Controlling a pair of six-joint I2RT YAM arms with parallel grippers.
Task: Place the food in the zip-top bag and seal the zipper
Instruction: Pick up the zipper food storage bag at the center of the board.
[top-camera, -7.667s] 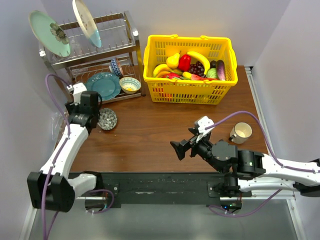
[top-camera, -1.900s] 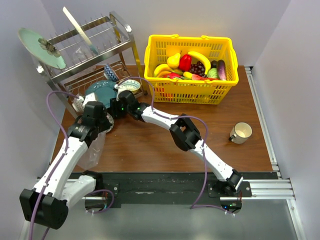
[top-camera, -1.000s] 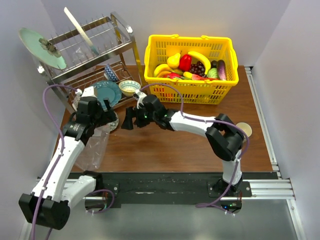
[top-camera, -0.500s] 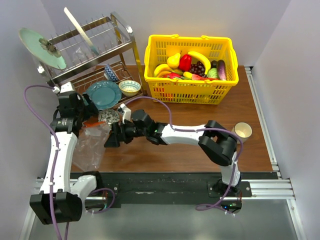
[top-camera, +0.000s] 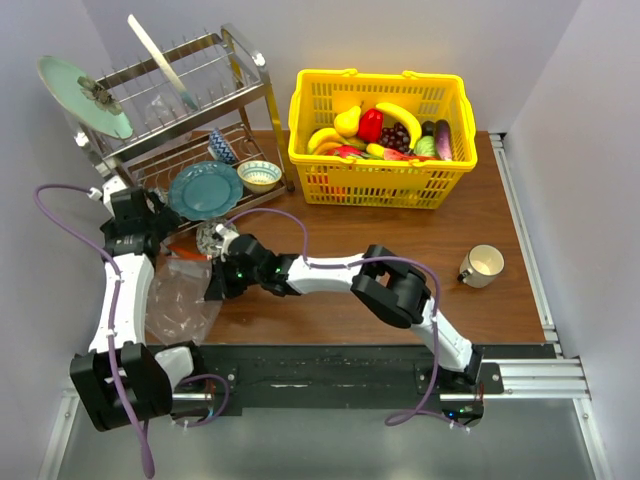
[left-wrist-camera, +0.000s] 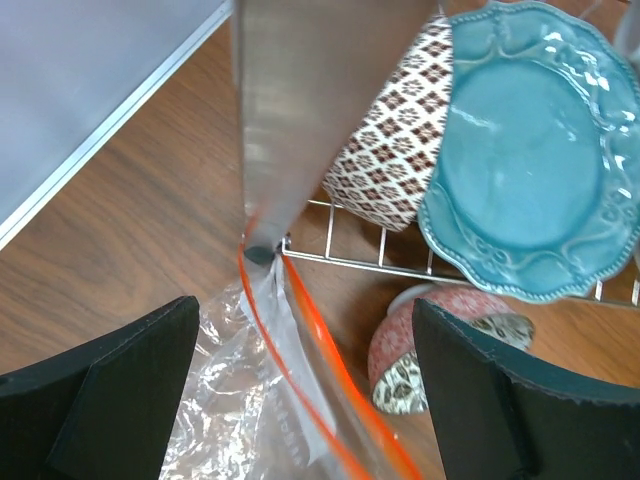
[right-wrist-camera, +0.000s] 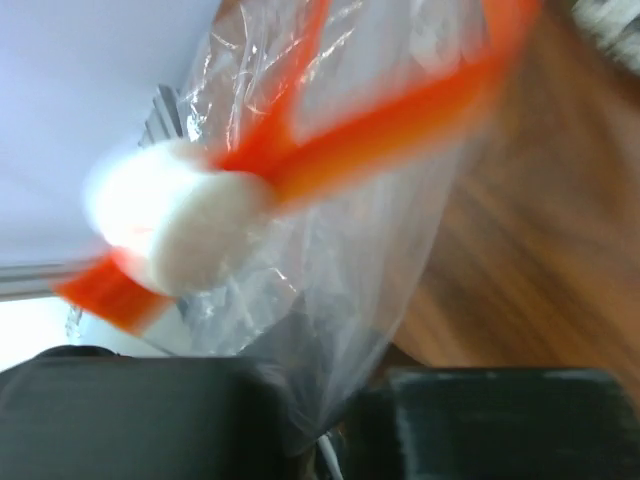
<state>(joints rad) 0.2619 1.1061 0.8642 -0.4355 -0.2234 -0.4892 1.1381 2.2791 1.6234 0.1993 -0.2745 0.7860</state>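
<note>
The zip-top bag (top-camera: 180, 305) lies crinkled on the table's left side, and its red-orange zipper (top-camera: 183, 252) runs along the mouth at the far edge. My left gripper (top-camera: 160, 238) hovers open over that mouth. In its wrist view the zipper (left-wrist-camera: 300, 400) passes between the spread fingers (left-wrist-camera: 130, 380) of the left gripper (left-wrist-camera: 303, 325). My right gripper (top-camera: 212, 288) is shut on the bag's right edge, and clear film (right-wrist-camera: 340, 300) runs into the narrow gap of the right gripper (right-wrist-camera: 345, 435). The food sits in the yellow basket (top-camera: 300, 150): a green piece (top-camera: 424, 146), an eggplant (top-camera: 442, 140), grapes (top-camera: 395, 135) and a red piece (top-camera: 369, 124).
A dish rack (top-camera: 180, 100) with plates stands at the back left, its leg (left-wrist-camera: 300, 100) right by the bag's mouth. A teal plate (top-camera: 205, 190), a small bowl (top-camera: 260, 175) and a patterned bowl (top-camera: 213, 235) are close by. A mug (top-camera: 483, 265) stands at the right.
My right gripper has gone from wide open to shut on the bag's edge, moving far left and down. The left gripper has drifted a little left, still open over the zipper.
</note>
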